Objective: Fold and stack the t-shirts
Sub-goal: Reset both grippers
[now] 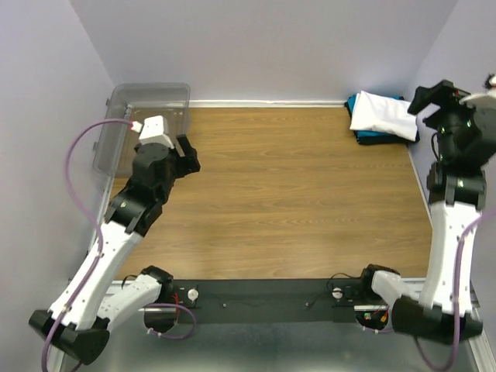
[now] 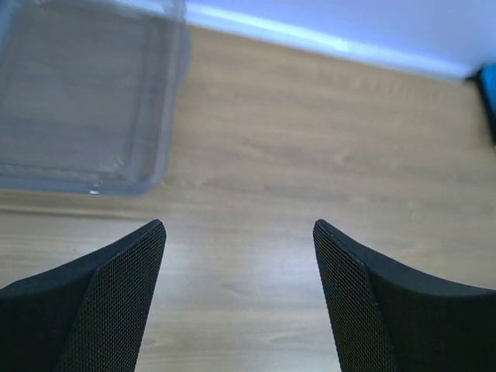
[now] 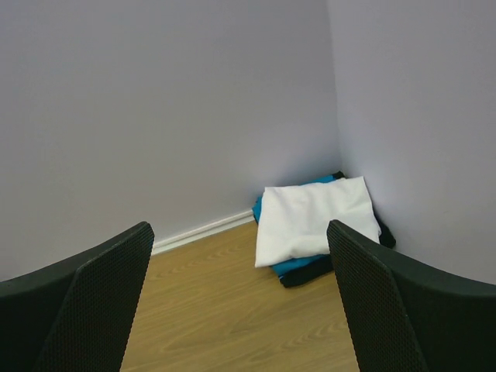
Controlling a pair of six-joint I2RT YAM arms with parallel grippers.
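Note:
Three folded t-shirts lie stacked in the table's far right corner: a white one point(image 1: 383, 115) on top, a bright blue one point(image 1: 377, 136) under it, a black one at the bottom. The right wrist view shows the white shirt point(image 3: 314, 217), the blue edge point(image 3: 291, 266) and the black edge point(image 3: 310, 273). My right gripper point(image 1: 434, 97) is open and empty, raised near the right wall beside the stack. My left gripper point(image 1: 188, 157) is open and empty above the bare table, just right of the bin.
A clear plastic bin point(image 1: 147, 116) stands at the far left corner and also shows in the left wrist view point(image 2: 77, 101). Walls close the back and both sides. A purple cable point(image 1: 77, 155) loops off the left arm.

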